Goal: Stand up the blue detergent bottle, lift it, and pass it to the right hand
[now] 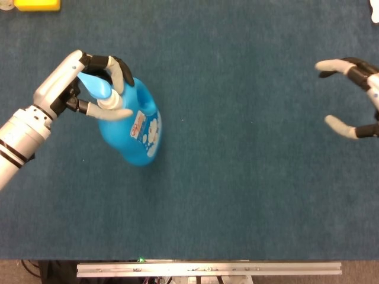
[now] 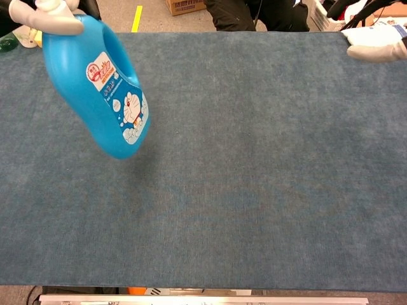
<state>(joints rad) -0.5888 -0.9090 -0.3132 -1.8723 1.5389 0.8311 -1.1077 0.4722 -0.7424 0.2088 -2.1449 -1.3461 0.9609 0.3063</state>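
My left hand (image 1: 89, 83) grips the blue detergent bottle (image 1: 133, 130) by its neck and pump top, at the left of the table. In the chest view the bottle (image 2: 95, 82) hangs tilted above the blue table, its base swung toward the right, and only fingertips (image 2: 51, 14) of the left hand show at the top edge. My right hand (image 1: 355, 94) is at the far right, open with fingers spread toward the bottle, holding nothing. The right thumb and two fingers show in the chest view.
A yellow block (image 1: 37, 5) lies at the far left corner of the table (image 1: 237, 177). A white packet (image 2: 375, 32) lies at the far right corner. A cardboard box (image 2: 184, 6) and a person's legs are beyond the far edge.
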